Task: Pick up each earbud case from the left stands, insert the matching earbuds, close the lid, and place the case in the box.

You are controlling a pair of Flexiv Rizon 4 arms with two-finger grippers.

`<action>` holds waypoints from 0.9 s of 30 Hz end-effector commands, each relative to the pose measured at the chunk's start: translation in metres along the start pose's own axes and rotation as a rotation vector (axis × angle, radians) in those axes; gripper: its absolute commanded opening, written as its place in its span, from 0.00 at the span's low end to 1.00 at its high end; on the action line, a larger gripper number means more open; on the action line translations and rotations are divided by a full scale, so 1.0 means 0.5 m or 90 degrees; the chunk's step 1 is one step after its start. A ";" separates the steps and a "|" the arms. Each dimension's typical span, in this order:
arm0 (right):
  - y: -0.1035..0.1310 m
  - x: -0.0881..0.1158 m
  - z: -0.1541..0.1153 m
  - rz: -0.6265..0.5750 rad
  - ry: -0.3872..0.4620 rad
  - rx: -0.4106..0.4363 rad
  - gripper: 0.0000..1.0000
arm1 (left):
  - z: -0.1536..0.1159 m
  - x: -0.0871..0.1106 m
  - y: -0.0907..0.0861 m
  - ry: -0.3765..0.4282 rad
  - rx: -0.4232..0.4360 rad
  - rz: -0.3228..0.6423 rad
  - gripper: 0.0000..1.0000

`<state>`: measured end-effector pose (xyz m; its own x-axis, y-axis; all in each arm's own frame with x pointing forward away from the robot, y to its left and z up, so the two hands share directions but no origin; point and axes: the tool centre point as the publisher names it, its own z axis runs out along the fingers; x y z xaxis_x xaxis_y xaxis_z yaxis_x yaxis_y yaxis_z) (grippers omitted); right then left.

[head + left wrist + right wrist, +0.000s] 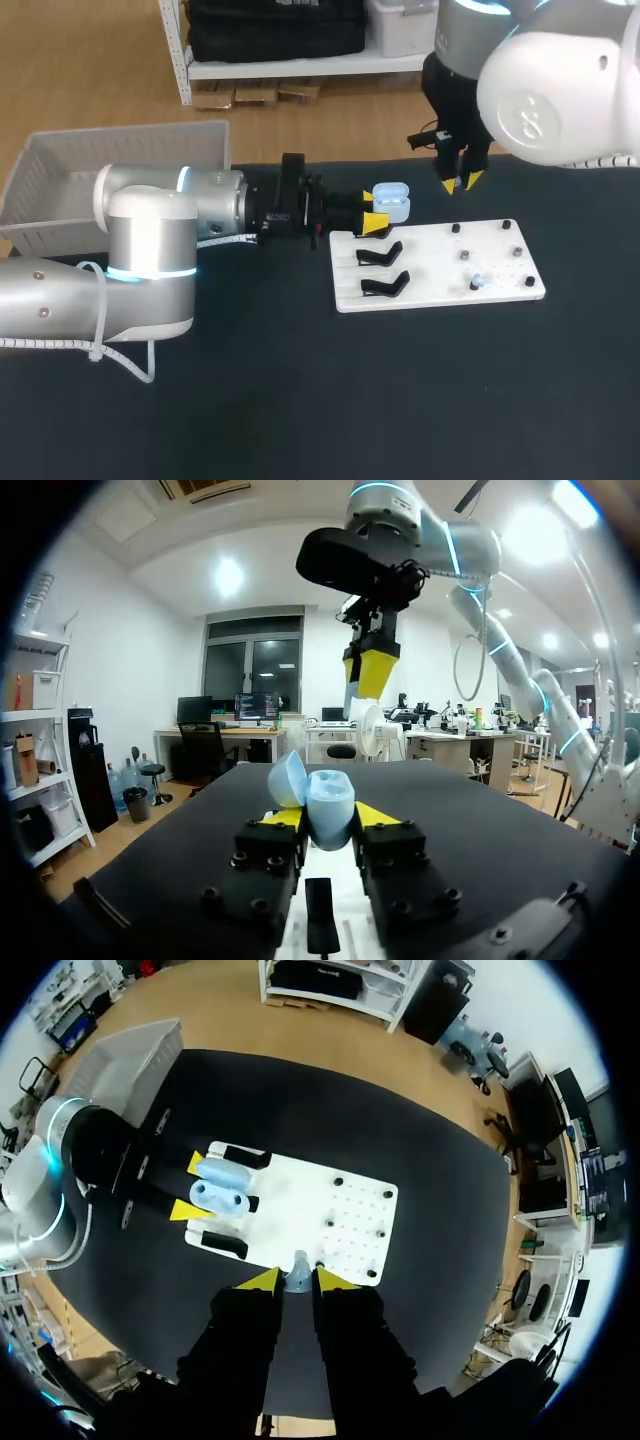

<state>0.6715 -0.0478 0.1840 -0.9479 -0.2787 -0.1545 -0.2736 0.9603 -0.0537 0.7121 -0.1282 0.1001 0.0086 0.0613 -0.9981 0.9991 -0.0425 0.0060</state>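
Pale-blue earbud case [388,200], lid open, is clamped in my left gripper [375,208] at the white board's [500,272] far-left corner. Right gripper [461,182] hangs above the board; it is nearly shut. One earbud [478,283] sits near the board's near edge.

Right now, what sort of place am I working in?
Most likely a robot assembly bench in a lab or workshop: a black-covered table, a white fixture board with black stands and pegs, a white basket, and my left hand shut on an open blue earbud case.
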 end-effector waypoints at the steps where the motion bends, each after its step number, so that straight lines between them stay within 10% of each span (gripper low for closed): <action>1: 0.001 0.006 0.000 0.002 -0.004 0.002 0.00 | 0.000 0.002 -0.001 -0.002 -0.002 0.002 0.00; 13: 0.085 -0.050 0.012 0.334 0.079 0.010 0.00 | 0.000 0.002 -0.001 -0.002 -0.002 0.002 0.00; 27: 0.093 -0.059 0.018 0.363 0.080 0.011 0.00 | 0.000 0.002 -0.001 -0.002 -0.002 0.002 0.00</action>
<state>0.6876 0.0041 0.1765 -0.9571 0.2859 -0.0475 0.2866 0.9580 -0.0092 0.7121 -0.1282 0.1001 0.0086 0.0613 -0.9981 0.9991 -0.0425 0.0060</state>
